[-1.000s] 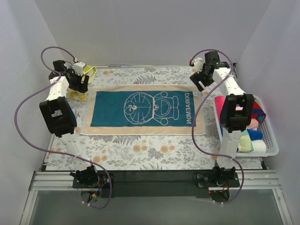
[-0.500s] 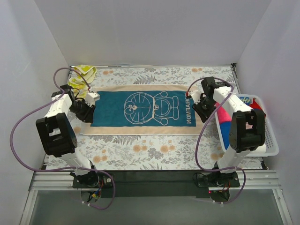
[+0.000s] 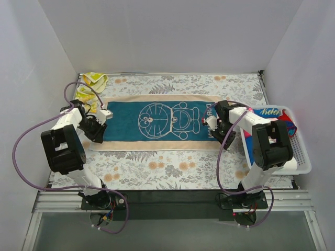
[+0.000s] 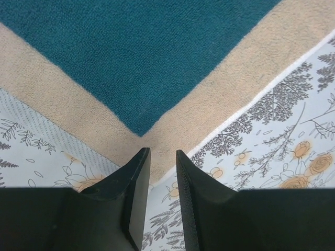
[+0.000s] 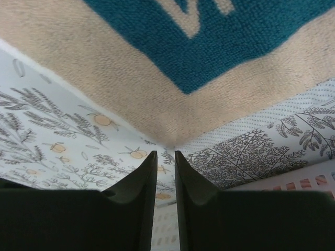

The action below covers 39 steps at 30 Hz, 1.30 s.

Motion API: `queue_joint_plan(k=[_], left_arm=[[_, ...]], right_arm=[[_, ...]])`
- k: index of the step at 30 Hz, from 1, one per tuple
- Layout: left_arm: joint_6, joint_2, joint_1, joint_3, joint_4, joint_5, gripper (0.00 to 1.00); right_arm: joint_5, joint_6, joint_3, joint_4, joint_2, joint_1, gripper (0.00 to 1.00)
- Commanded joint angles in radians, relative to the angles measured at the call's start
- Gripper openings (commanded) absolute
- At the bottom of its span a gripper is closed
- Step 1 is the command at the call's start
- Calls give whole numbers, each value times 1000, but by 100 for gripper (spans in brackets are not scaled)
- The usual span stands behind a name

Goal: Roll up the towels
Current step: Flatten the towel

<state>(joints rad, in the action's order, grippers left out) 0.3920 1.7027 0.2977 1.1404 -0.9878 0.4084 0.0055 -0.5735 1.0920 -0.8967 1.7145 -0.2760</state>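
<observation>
A tan-bordered blue cartoon towel point(image 3: 157, 121) lies flat across the floral covering. My left gripper point(image 3: 98, 127) is low at its near left corner. In the left wrist view the towel's corner point(image 4: 157, 157) reaches just to the tips of that gripper point(image 4: 162, 152), whose jaws stand narrowly apart with the tan corner showing between their tips. My right gripper point(image 3: 214, 126) is at the near right corner. In the right wrist view the corner point(image 5: 167, 133) ends just ahead of the gripper point(image 5: 165, 153), also narrowly open and holding nothing. A crumpled yellow towel point(image 3: 89, 86) lies at the back left.
A white slotted basket point(image 3: 303, 166) stands at the right edge with rolled towels point(image 3: 287, 128) in it, close beside the right arm. The floral table covering point(image 3: 172, 167) spans the table. White walls close in the sides and back.
Both arms have come down from the far corners towards me to the towel's near corners. Both pairs of jaws have narrowed from wide open to a small gap.
</observation>
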Motion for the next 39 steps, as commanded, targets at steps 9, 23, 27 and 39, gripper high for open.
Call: queue_joint_plan(k=[9,23,27,39], left_arm=[[19,34,66,-123,124,-213,19],[188,-147,238,-268,21,-278,17],[171,-153,241,-287,38,-273,17],[186,-132,244,-43,-167,16,40]], right_arm=[[90,-6,-61,64,37,-37,20],[28,-38,-185,-4,-10,-238,20],[21,-46,-239,-40,-49,-256,19],[-62,-34,-22,-120,-73,-256,49]])
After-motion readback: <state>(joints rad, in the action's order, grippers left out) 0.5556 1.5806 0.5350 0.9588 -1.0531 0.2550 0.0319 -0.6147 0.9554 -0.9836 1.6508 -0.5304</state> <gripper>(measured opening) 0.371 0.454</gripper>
